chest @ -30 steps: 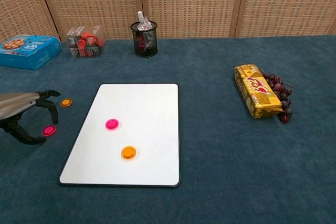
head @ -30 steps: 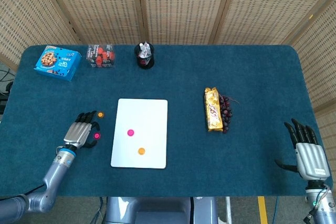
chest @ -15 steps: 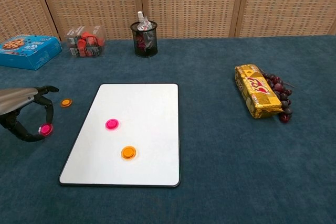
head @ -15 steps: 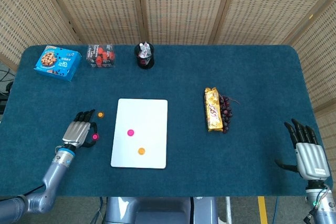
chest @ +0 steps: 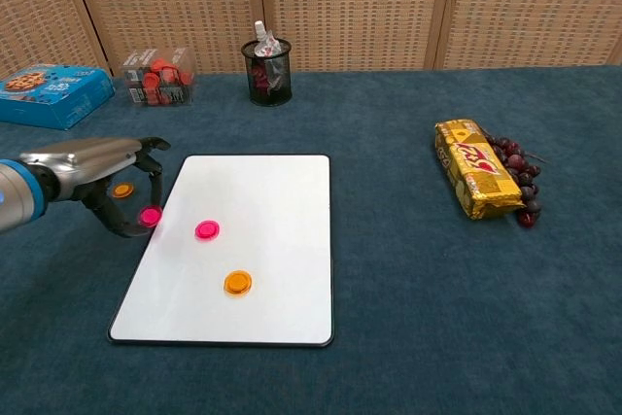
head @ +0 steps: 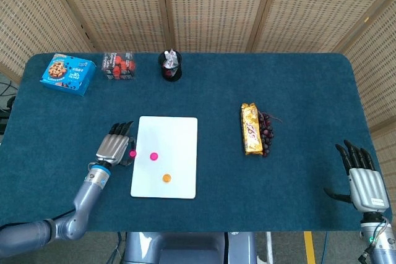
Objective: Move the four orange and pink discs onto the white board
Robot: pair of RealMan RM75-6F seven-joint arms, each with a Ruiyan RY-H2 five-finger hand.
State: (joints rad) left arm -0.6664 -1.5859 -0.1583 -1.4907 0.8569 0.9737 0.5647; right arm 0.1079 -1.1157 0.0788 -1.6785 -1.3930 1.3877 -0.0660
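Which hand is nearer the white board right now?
Left. The left hand holds a pink disc right at the board's left edge. The right hand hangs open over the table's front right corner, far from it.

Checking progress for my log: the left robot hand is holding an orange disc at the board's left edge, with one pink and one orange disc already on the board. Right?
Not quite: the disc held by the left robot hand is pink, not orange, as the chest view shows. The rest holds: it is at the left edge of the white board, which already carries a pink disc and an orange disc.
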